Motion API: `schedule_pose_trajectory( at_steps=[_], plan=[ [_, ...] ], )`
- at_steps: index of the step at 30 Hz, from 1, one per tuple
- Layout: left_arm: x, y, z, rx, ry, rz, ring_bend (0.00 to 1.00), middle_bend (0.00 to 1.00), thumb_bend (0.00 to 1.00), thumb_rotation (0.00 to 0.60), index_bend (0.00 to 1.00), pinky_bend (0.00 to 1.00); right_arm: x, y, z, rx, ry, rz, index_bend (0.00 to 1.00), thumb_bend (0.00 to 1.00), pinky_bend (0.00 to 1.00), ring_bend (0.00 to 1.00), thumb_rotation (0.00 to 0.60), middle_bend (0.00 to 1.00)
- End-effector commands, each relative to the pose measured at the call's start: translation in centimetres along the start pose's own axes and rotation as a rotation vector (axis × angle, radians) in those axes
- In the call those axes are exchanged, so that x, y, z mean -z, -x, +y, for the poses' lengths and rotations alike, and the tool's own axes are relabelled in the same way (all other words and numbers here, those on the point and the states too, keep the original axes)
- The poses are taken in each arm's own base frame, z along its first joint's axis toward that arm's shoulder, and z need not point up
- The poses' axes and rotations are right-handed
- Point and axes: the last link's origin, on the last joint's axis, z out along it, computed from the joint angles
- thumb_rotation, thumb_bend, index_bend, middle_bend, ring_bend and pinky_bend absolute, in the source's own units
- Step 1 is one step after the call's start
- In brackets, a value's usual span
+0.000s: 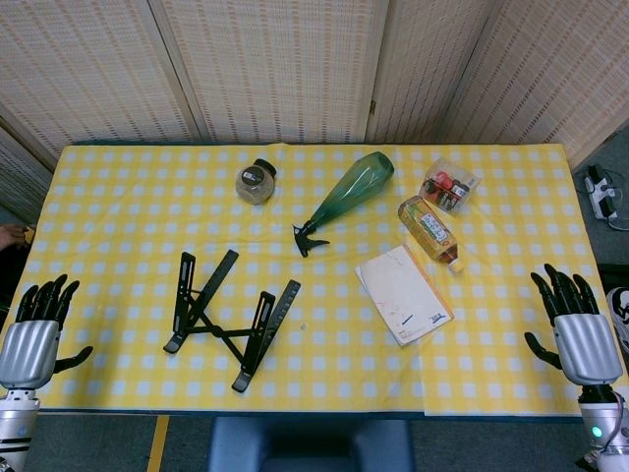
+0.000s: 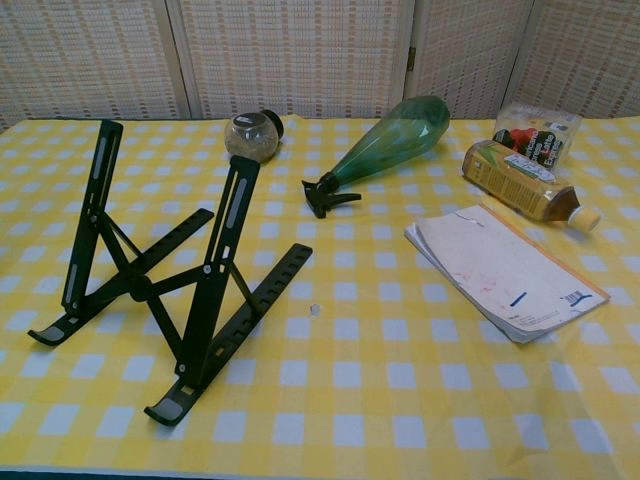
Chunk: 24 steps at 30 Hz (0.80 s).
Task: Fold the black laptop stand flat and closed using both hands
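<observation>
Hands, left (image 1: pixel 31 334) and right (image 1: pixel 578 329), lie spread and unladen; we judge the rigid, hinged laptop stand (image 1: pixel 231 317) best gripped at its outer rails.

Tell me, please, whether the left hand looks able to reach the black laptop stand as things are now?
Probably yes. The left hand is open at the table's near left edge, and only bare tablecloth lies between it and the laptop stand. The jar and spray bottle sit well behind.

Black laptop stand (image 1: pixel 228 320) stands unfolded on the desk's (image 1: pixel 118 197) front left, arms raised, cross-braces spread
</observation>
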Motion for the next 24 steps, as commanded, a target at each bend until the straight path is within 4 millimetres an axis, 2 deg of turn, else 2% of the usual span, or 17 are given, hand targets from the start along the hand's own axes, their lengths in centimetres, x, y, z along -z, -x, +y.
schedule_pose_trajectory(
  at_steps=[1, 8, 14, 21, 24],
  plan=[
    [-0.1, 0.1, 0.1, 0.005, 0.004, 0.001, 0.03, 0.04, 0.17, 0.600, 0.09, 0.00, 0.0, 0.0, 0.0, 0.001, -0.001, 0.000, 0.00, 0.30, 0.00, 0.06, 0.600, 0.00],
    [-0.4, 0.3, 0.4, 0.032, 0.026, -0.014, 0.03, 0.04, 0.17, 0.600, 0.09, 0.00, 0.0, -0.1, 0.0, 0.002, -0.007, 0.007, 0.00, 0.30, 0.00, 0.06, 0.600, 0.00],
    [-1.7, 0.3, 1.2, 0.056, 0.067, -0.026, 0.03, 0.04, 0.17, 0.600, 0.09, 0.00, 0.0, -0.3, 0.1, 0.001, -0.012, 0.016, 0.00, 0.30, 0.00, 0.06, 0.600, 0.00],
    [-5.4, 0.7, 2.7, 0.154, 0.145, -0.078, 0.04, 0.04, 0.18, 0.600, 0.09, 0.00, -0.1, -0.4, 0.1, -0.003, -0.023, 0.019, 0.00, 0.30, 0.00, 0.06, 0.600, 0.00],
    [-7.2, 1.3, 3.2, 0.202, 0.164, -0.126, 0.04, 0.05, 0.23, 0.600, 0.08, 0.00, -0.1, -0.4, 0.2, -0.007, -0.023, 0.019, 0.00, 0.30, 0.00, 0.06, 0.600, 0.00]
  ],
)
